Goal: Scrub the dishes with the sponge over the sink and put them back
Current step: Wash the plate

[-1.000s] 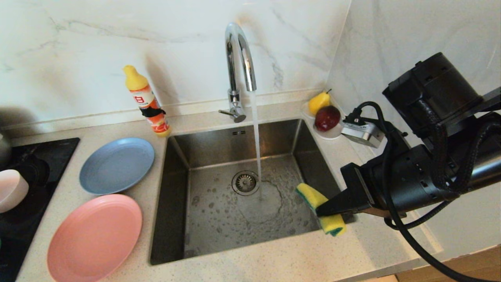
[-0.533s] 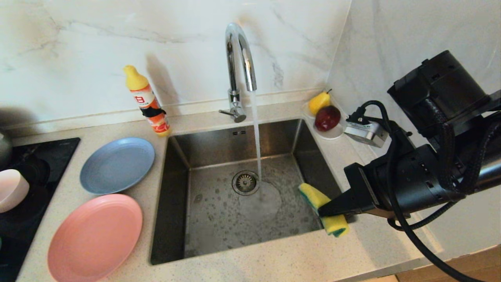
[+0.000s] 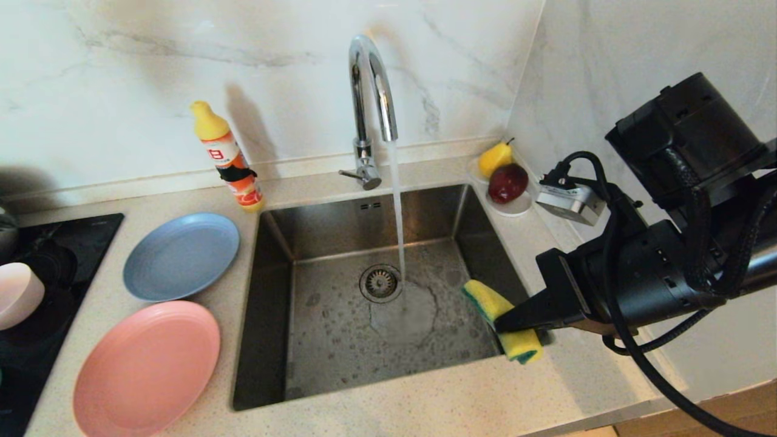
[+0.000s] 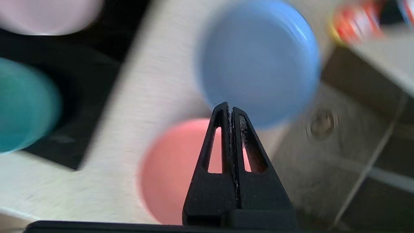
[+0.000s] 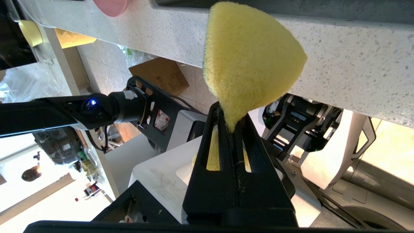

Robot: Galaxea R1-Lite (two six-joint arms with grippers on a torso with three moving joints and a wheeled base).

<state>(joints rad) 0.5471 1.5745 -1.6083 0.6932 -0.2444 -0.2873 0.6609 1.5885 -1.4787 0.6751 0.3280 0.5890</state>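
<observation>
Since the earlier head frames the right arm and its sponge have crept slightly toward the right of the frame; the dishes have not shifted.

Going left to right in the head view: a pale pink bowl [image 3: 17, 294] sits at the left edge on the black cooktop [image 3: 73, 233]. Next come 2 plates on the counter, the grey-blue plate [image 3: 181, 255] above the pink plate [image 3: 145, 369], their rims touching or nearly so. An orange detergent bottle [image 3: 227, 158] stands at the upper left corner of the sink [image 3: 340, 340], where the chrome tap [image 3: 370, 91] runs water beside the drain. At centre right the right gripper [image 3: 507, 323] is clamped on the yellow sponge [image 3: 501, 318], pinching its waist, with the arm reaching in level from the right edge and the sponge hanging over the sink's lower right corner. A pear [image 3: 495, 158] and a dark red fruit sit on a saucer at upper right.

The left gripper [image 4: 230, 111] shows only in its wrist view: fingers pressed together, empty, pointing down above the 2 plates, with a teal bowl [image 4: 26, 106] at that frame's left.

Risks, as I judge them: closed fingers cannot take a plate's rim, so they must open first; a flat matte plate may slide when nudged; the squeezed sponge could slip out once wet.
</observation>
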